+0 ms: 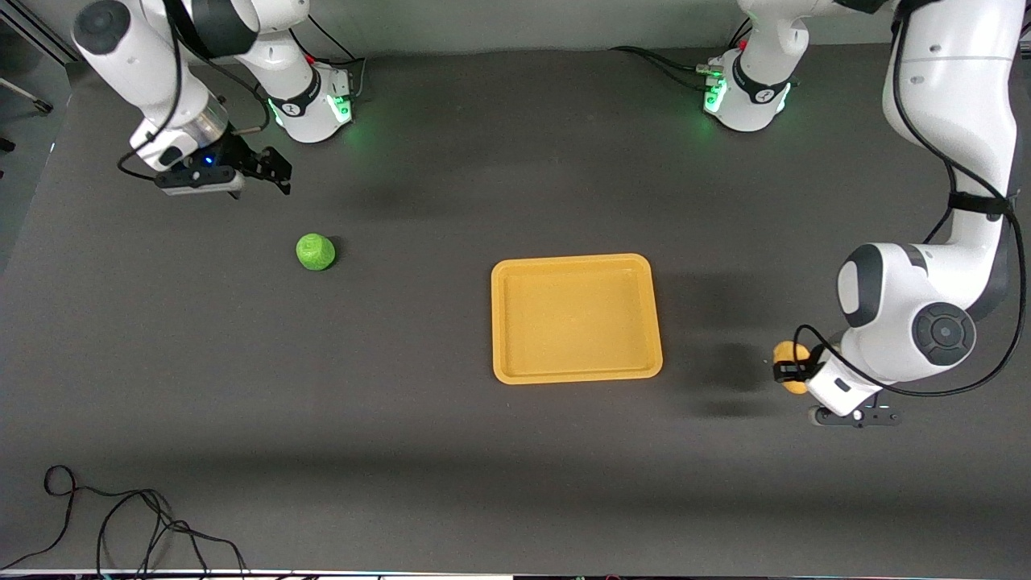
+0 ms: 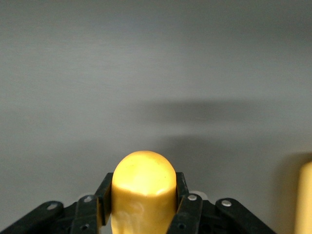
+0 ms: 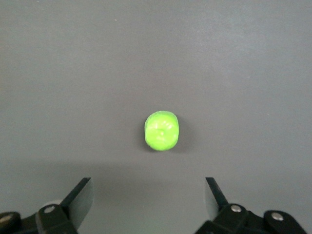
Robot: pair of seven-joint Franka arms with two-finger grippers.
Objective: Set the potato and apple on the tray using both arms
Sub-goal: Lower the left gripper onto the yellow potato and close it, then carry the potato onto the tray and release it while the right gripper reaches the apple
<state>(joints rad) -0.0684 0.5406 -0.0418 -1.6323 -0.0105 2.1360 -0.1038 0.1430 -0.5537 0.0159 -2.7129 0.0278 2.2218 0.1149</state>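
Left tool (image 1: 791,372) is clamped tight on the potato (image 1: 788,355), one black finger (image 2: 187,207) on each side of it, up in the air at the left arm's end of the surface (image 1: 403,419). Potato's rounded end pokes out past the fingertips in the left wrist view (image 2: 144,178). It's near the tray (image 1: 576,318), not on it; a sliver of the tray's rim shows at the frame edge (image 2: 304,200).

Right tool (image 1: 266,165) hangs in the air with its fingers (image 3: 80,197) spread wide, nothing between them, over bare surface near the right arm's base. Apple (image 1: 316,252) sits on the surface toward the right arm's end, well apart from the tray, centred ahead of the gap between the spread fingers in the right wrist view (image 3: 162,130).

Tray lies flat mid-surface between the two, nothing in it.
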